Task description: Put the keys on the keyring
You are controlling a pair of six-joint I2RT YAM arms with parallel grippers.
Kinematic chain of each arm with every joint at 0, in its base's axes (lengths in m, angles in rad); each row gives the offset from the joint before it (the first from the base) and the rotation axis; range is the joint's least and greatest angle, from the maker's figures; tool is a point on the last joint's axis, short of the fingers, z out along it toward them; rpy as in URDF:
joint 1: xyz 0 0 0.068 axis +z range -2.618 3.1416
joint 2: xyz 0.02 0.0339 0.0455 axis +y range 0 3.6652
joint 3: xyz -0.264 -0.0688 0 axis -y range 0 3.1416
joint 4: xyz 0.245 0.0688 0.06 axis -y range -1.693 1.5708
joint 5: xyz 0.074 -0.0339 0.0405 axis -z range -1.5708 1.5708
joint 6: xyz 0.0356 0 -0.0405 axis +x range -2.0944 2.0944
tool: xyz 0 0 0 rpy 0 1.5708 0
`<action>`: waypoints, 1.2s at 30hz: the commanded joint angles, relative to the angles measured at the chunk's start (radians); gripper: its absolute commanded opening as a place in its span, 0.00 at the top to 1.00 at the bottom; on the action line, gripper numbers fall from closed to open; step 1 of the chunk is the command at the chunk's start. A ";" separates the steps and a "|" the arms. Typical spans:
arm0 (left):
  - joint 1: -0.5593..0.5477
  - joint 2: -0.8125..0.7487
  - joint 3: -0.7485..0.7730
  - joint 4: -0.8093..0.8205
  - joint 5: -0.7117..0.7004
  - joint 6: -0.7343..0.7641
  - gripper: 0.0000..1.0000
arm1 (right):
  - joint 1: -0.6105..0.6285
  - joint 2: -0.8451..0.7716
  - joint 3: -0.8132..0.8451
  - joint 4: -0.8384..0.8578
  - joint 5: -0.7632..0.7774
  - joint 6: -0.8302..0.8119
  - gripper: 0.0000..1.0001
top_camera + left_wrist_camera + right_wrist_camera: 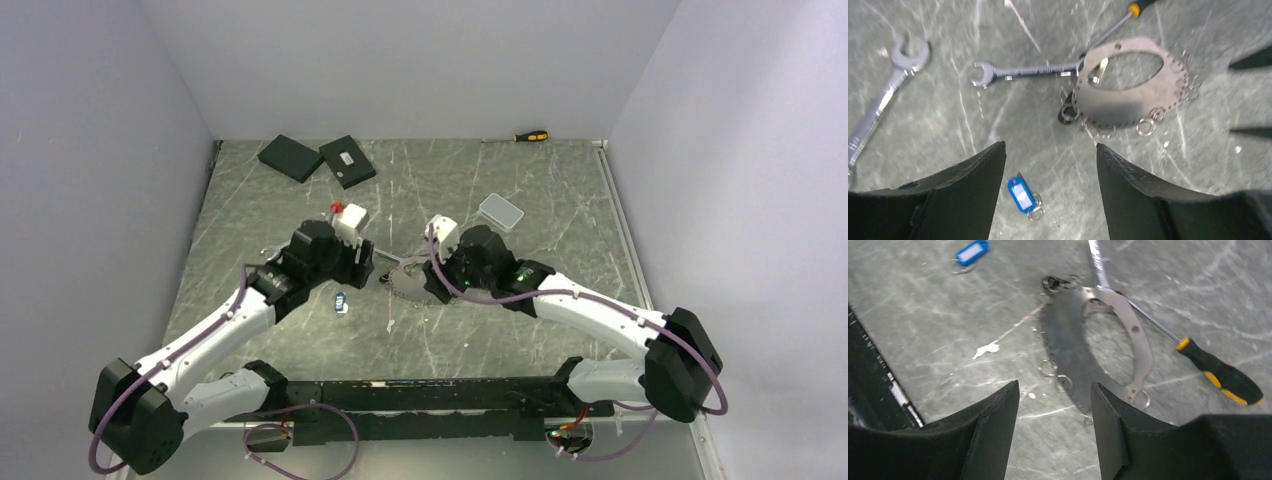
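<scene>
Left jaws, right jaws wide, empty; keyring (1118, 107) flat, one key (1023, 71) touching it, other key (883, 95) apart.

The right gripper (1054, 386) hangs over the table (938, 325), its two black fingers (993, 435) apart with nothing between them. Just beyond lies the keyring (1068, 335), a flat grey oval plate with small wire rings (1048, 368) along its rim. One key (1096, 260) has its end under the plate. A yellow-and-black screwdriver (1220, 372) touches the plate's far side. A blue tag (970, 252) lies well apart, nearer the table's edge with the black rail (878, 370).
</scene>
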 commanded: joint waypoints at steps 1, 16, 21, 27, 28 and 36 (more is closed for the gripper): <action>-0.035 -0.072 -0.136 0.155 0.002 -0.094 0.30 | -0.128 0.045 0.047 -0.013 -0.041 0.101 0.41; -0.403 0.276 -0.213 0.516 -0.242 -0.006 0.35 | -0.164 0.028 -0.062 -0.106 0.112 0.330 0.32; -0.443 0.328 -0.204 0.584 -0.278 0.025 0.37 | -0.165 0.057 -0.031 -0.158 0.217 0.350 0.32; -0.444 0.286 -0.198 0.541 -0.349 0.065 0.33 | -0.165 0.053 -0.041 -0.109 0.208 0.386 0.32; -0.443 0.267 -0.198 0.528 -0.363 0.073 0.30 | -0.165 0.037 -0.041 -0.095 0.206 0.392 0.31; -0.426 0.095 -0.199 0.398 -0.441 0.162 0.08 | -0.167 -0.037 -0.092 -0.033 0.253 0.417 0.19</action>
